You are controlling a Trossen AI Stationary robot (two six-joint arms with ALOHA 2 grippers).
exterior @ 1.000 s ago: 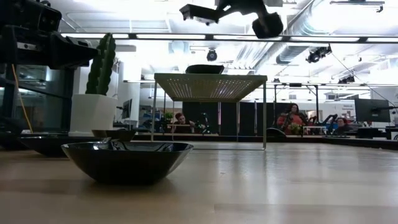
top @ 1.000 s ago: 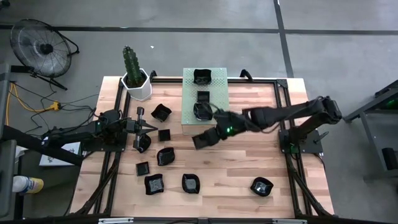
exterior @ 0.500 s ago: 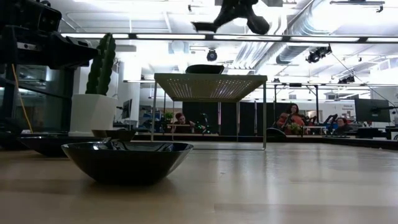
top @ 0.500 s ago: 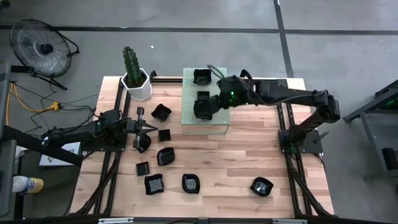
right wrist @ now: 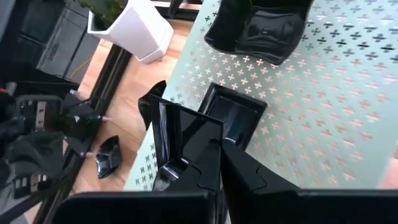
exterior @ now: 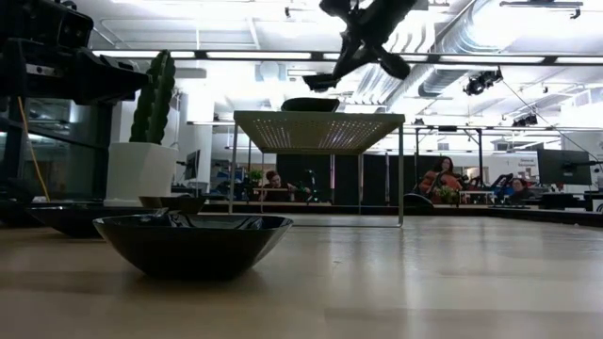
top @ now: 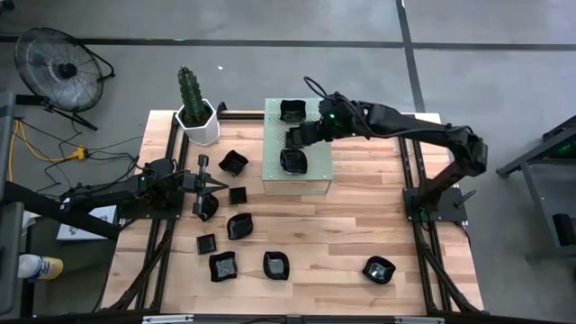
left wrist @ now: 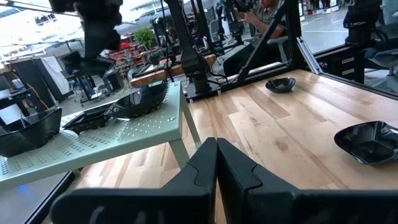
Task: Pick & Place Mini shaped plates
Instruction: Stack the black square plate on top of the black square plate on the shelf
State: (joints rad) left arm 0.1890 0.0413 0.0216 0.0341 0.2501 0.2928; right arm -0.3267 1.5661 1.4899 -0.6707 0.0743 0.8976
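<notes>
Overhead, the right tool (top: 301,135) hung over the pale green perforated stand (top: 297,175), clenched on a square plate (top: 294,138); three plates (top: 292,112) sat there, others on the desk (top: 360,225). Right wrist: held plate (right wrist: 186,140) tilted. Left wrist: left tool (left wrist: 216,163) clenched, empty.

Both long robot arms are dark, almost black, built from thick jointed tubes. The right black metal arm (top: 409,133) has a tiny green light near its wrist. The left black metal arm (top: 99,192) ends in two flat, pointed dark fingers (left wrist: 233,165).
</notes>
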